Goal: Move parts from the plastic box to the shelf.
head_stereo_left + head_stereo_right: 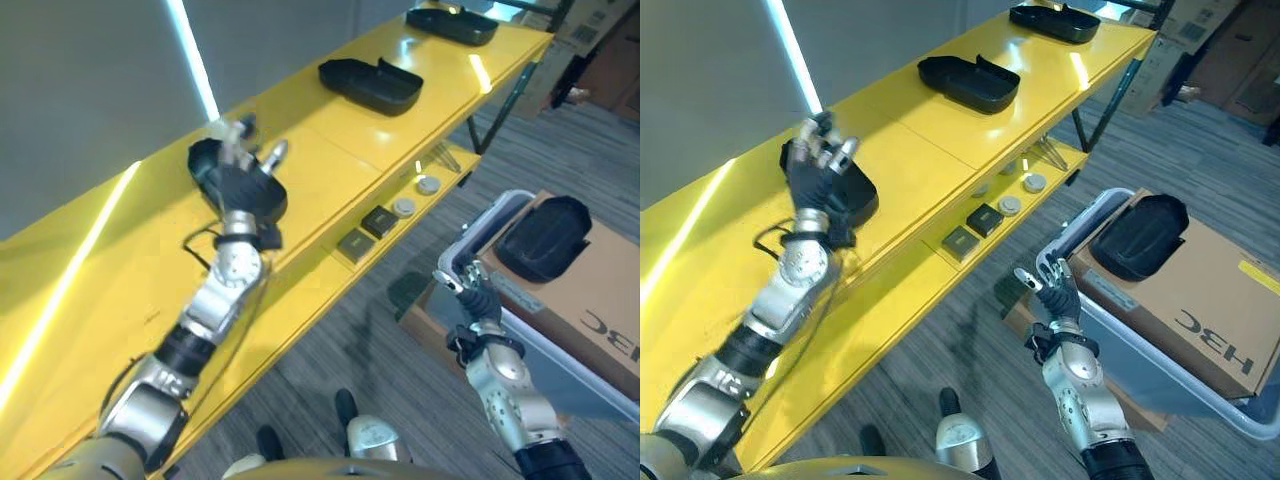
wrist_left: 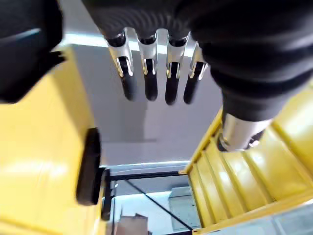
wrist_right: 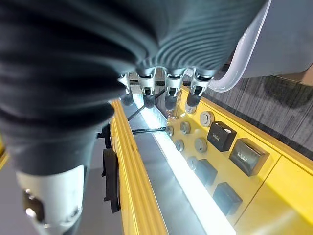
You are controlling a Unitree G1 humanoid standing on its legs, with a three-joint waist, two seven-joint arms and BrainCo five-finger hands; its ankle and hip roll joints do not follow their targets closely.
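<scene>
Three black parts [image 1: 969,83] on yellow shelf [image 1: 940,150]

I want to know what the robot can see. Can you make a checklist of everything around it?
Surface: yellow shelf, two levels, top and lower.
Job's things: three black trays on the top level, one near the left hand, one in the middle, one at the far end. A black part lies on a cardboard box set in the plastic box.
Clutter: small dark blocks and round discs on the lower level.
Hands: left hand raised over the near tray, fingers straight, holding nothing; right hand open by the plastic box's rim, empty.
Cables: a black one loops by the left wrist and along the left arm.
Surroundings: grey carpet, grey wall, cardboard boxes far off.
</scene>
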